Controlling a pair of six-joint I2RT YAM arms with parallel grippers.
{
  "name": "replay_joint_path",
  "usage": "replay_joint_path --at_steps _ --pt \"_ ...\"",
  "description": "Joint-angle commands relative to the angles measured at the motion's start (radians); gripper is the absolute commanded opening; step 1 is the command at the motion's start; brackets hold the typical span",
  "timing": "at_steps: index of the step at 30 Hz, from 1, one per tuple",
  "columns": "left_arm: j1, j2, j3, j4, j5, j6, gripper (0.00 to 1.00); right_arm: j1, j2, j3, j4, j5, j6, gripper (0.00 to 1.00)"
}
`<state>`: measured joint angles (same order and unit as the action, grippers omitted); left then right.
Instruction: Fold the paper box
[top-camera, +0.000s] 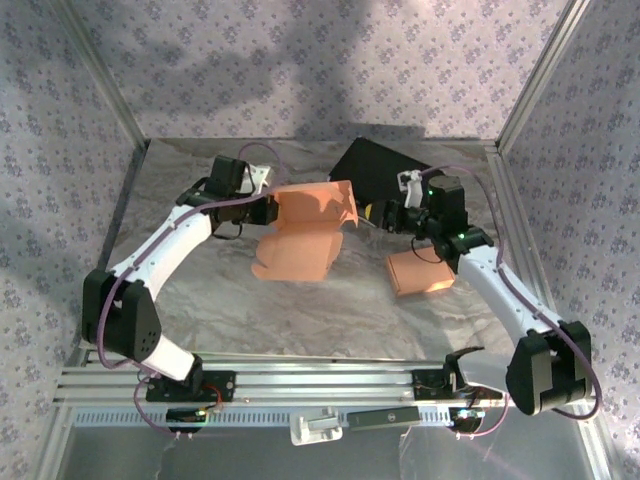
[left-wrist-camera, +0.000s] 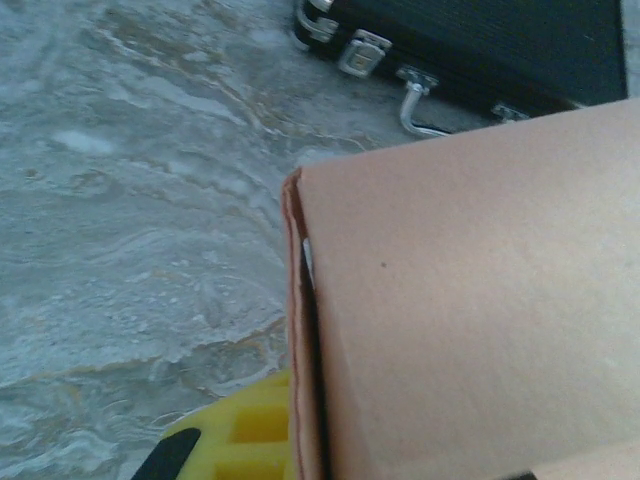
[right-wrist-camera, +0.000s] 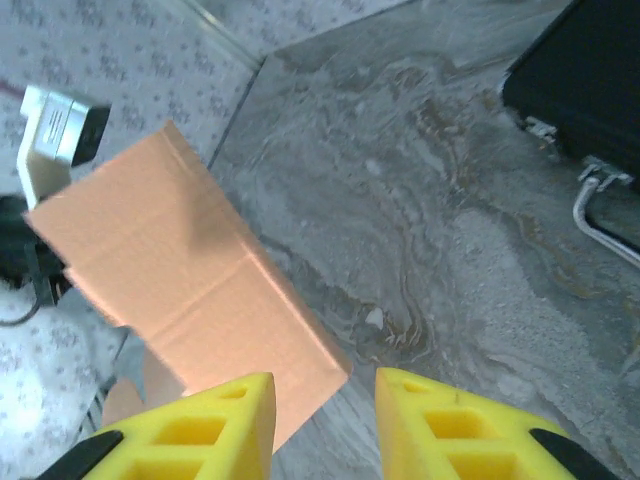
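Note:
The orange paper box (top-camera: 303, 238) is held up partly unfolded above mid-table, one flap (top-camera: 335, 200) raised at its far right. My left gripper (top-camera: 262, 210) grips its left side. In the left wrist view a box wall (left-wrist-camera: 470, 300) stands against one yellow finger (left-wrist-camera: 238, 436), and the other finger is hidden behind the card. My right gripper (top-camera: 390, 216) hovers just right of the raised flap. In the right wrist view it (right-wrist-camera: 324, 425) is open and empty, with the box panel (right-wrist-camera: 190, 300) ahead and to the left of it.
A second, folded orange box (top-camera: 420, 272) lies under the right forearm. A black case (top-camera: 385, 168) with metal latches (left-wrist-camera: 362, 52) sits at the back, right behind the grippers. Aluminium frame posts and patterned walls close in the marbled table (top-camera: 300, 320).

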<state>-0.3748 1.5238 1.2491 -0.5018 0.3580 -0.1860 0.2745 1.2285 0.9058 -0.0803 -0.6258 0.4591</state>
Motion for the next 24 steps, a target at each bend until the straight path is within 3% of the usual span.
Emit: replay_joint_path --at_steps 1,10,24 --pt "0.002 0.021 0.027 0.013 0.144 0.058 0.00 -0.003 0.014 0.056 -0.003 -0.119 -0.120 0.35" --pt "0.010 0.045 0.048 0.001 0.217 0.079 0.00 -0.012 0.057 0.109 -0.117 -0.167 -0.259 0.40" --pt "0.008 0.053 0.057 -0.006 0.214 0.069 0.00 0.037 0.078 0.160 -0.146 -0.218 -0.281 0.39"
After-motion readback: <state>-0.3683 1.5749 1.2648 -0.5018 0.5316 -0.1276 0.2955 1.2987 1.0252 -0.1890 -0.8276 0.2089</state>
